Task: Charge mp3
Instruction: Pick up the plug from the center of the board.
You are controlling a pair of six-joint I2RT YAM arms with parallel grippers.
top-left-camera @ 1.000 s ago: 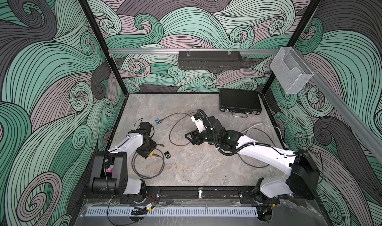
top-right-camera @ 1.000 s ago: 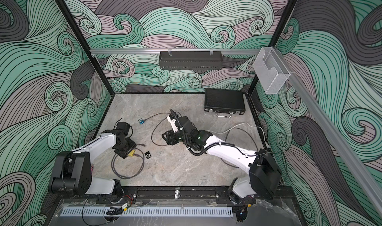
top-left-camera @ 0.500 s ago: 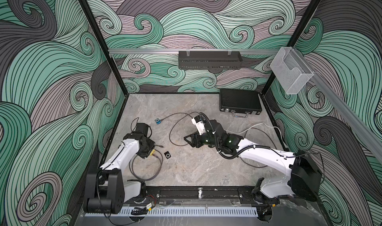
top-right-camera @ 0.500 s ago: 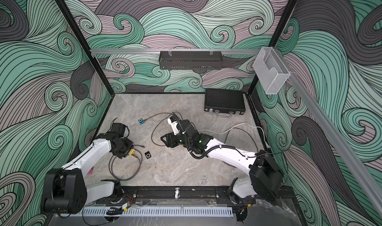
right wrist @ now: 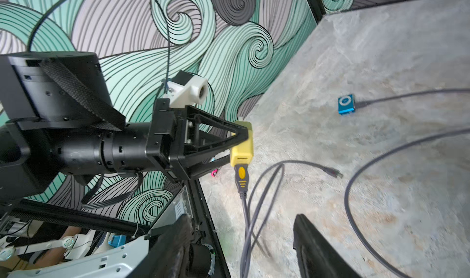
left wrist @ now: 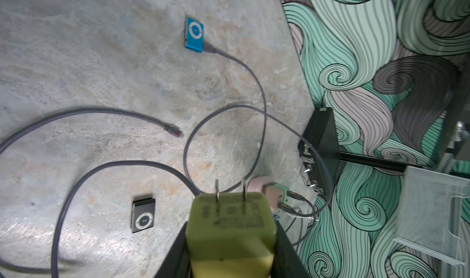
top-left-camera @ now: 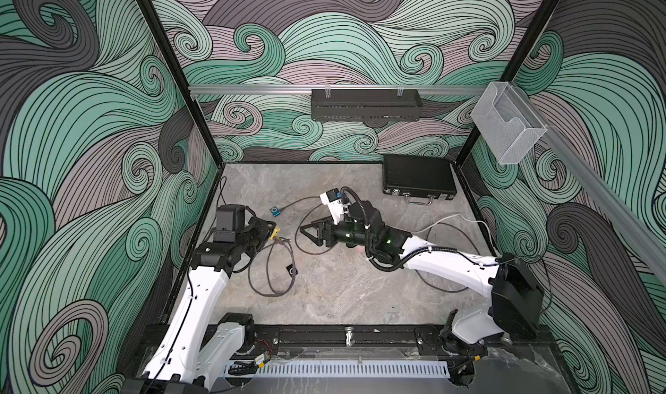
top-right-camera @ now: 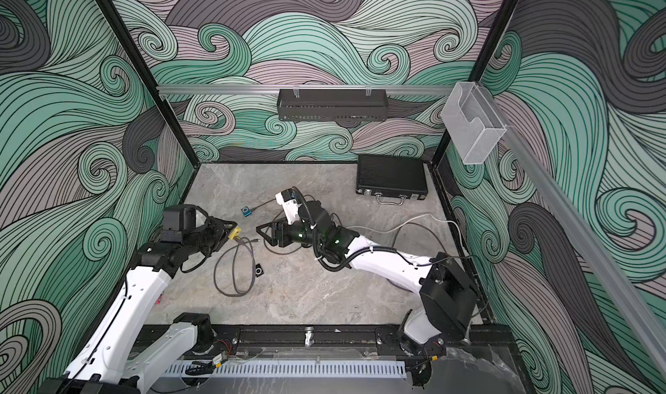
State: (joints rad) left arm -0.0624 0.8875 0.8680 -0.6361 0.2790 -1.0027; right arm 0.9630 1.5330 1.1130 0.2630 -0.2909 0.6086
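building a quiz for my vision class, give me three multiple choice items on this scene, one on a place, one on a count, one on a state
1. Where on the grey stone table is the black hard case with a handle?
A front left corner; B back right corner; C dead centre

2. How many small square mp3 players lie on the table?
A one; B two; C four

3. What is the left gripper doing?
A open, empty; B shut with nothing in it; C shut on the yellow wall charger

Key:
1 B, it sits by the back wall's right end in both top views.
2 B, a blue mp3 player and a dark grey mp3 player.
3 C, the charger is pinched between its fingers in the left wrist view.
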